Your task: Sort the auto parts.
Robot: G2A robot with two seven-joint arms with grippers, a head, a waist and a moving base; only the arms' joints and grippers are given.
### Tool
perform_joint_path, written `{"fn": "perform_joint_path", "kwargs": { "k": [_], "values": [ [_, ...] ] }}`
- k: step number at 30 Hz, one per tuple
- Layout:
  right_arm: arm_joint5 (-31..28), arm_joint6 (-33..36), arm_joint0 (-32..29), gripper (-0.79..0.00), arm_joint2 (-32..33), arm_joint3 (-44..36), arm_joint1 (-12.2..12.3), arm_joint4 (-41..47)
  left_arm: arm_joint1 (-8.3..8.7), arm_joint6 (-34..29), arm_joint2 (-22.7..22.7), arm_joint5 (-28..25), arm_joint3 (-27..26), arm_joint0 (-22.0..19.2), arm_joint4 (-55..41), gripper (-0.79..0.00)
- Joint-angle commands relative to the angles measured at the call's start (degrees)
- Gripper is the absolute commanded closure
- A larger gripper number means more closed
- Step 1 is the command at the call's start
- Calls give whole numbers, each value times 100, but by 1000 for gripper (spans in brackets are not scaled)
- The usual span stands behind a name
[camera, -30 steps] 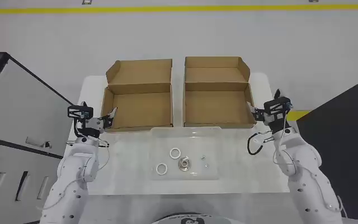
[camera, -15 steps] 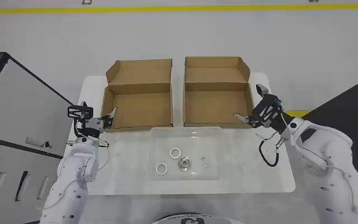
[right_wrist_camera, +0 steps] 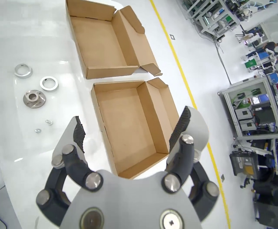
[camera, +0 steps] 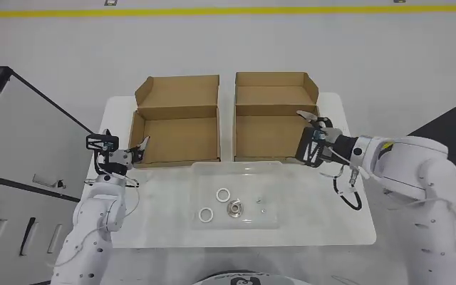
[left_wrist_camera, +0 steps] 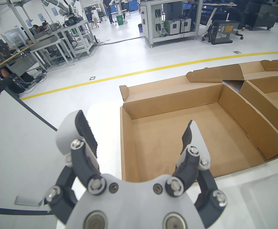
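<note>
R hand (camera: pixel 304 138) hung wide open, empty, over the centre-right box (camera: pixel 271 135)'s right edge. L hand (camera: pixel 140 151) was open, empty, beside the centre-left box (camera: pixel 178 139). Rings (right_wrist_camera: pixel 42 83), flange (right_wrist_camera: pixel 40 100) & small fasteners (right_wrist_camera: pixel 49 122) lay on worktop (camera: pixel 320 214), lower centre.

Pale glossy floor (camera: pixel 71 57) beyond my table (camera: pixel 342 214), a yellow line (camera: pixel 228 11) across it, metal-framed workbenches (left_wrist_camera: pixel 54 45) behind, an open equipment cabinet (left_wrist_camera: pixel 171 21), a green bin (left_wrist_camera: pixel 119 18)

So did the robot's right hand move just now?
Yes. The right gripper swung inward, toward the middle of the table. It was outside the right box, and now it hangs open over that box's right edge.
</note>
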Motion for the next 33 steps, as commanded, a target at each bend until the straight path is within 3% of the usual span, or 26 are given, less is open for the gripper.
{"fn": "perform_joint_path", "kwargs": {
  "k": [1, 11, 23, 28, 33],
  "values": [
    [218, 185, 196, -785, -327, -43, 73, 64, 0, 0, 0, 0, 0, 0, 0, -785],
    [783, 752, 1096, -785, -2159, -87, 811, 498, 0, 0, 0, 0, 0, 0, 0, -785],
    [1770, 1738, 3283, -785, -4688, 8, 1797, 2117, 0, 0, 0, 0, 0, 0, 0, -785],
    [2206, 2173, 4246, -785, -5635, 160, 1987, 2872, 0, 0, 0, 0, 0, 0, 0, -785],
    [2522, 2489, 4941, -785, -6324, 466, 1972, 3536, 0, 0, 0, 0, 0, 0, 0, -785]
  ]
}}
